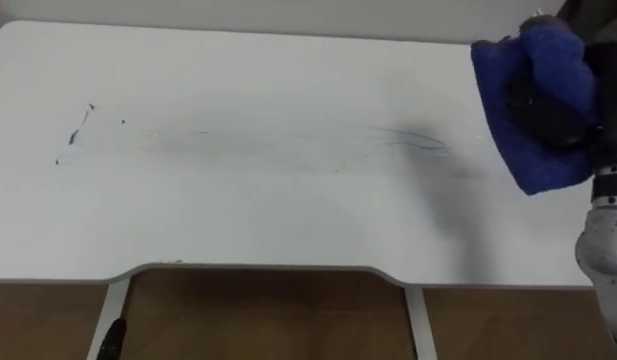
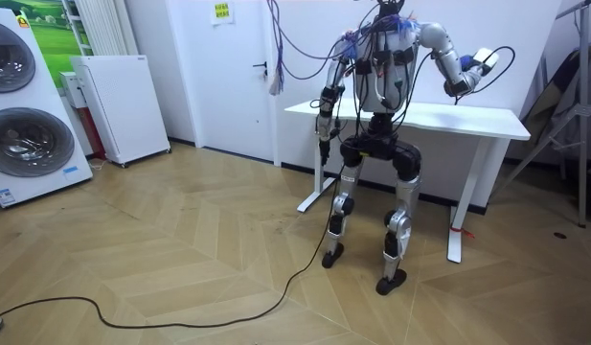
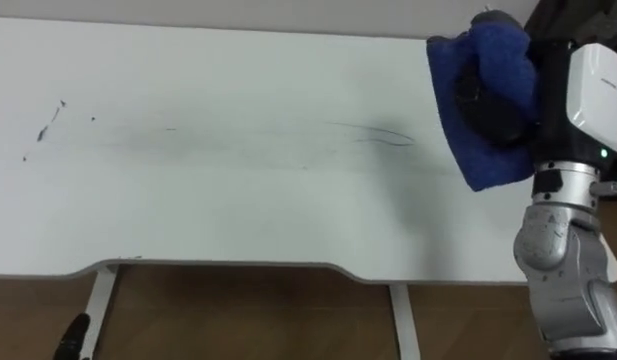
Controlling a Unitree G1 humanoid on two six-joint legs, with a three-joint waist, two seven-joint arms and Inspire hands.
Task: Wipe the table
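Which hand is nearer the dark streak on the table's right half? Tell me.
Right. The right hand, clutching the blue cloth, hovers just right of the streak; the left hand hangs at the robot's side, below the table edge.

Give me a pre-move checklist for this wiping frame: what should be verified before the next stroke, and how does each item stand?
1. Cloth held: ok. The right hand is curled round the blue cloth.
2. Cloth on the surface: not ok. The room view shows that hand raised above the table at its right end.
3. Table clean: not ok. There are dark specks at the left and a dark stroke right of the middle, with a faint smear between them.
4. Left hand out of the way: ok. It hangs at the robot's side.
5. Stance: ok. The robot stands at the table's front edge.
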